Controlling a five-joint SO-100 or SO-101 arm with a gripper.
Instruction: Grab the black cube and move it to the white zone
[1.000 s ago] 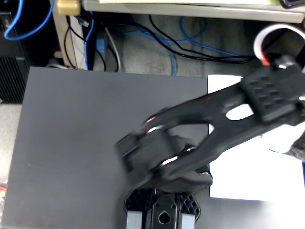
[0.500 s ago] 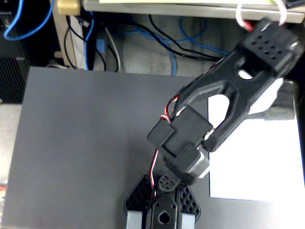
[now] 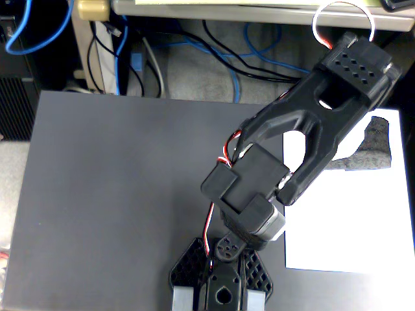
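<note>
The black cube (image 3: pixel 375 144) is a dark spongy foam block lying on the upper part of the white zone (image 3: pixel 353 227), a large white sheet on the right side of the table. The arm's raised black link (image 3: pixel 324 116) crosses in front of the block and hides its left part. The gripper itself is mostly hidden beneath the arm's links, but a white, rounded part of it shows over the block. I cannot tell whether it touches the block.
The arm's base (image 3: pixel 220 285) stands at the bottom centre of the dark grey tabletop (image 3: pixel 117 194). Blue and black cables (image 3: pixel 214 58) hang behind the table's far edge. A black box (image 3: pixel 16 97) stands at the left.
</note>
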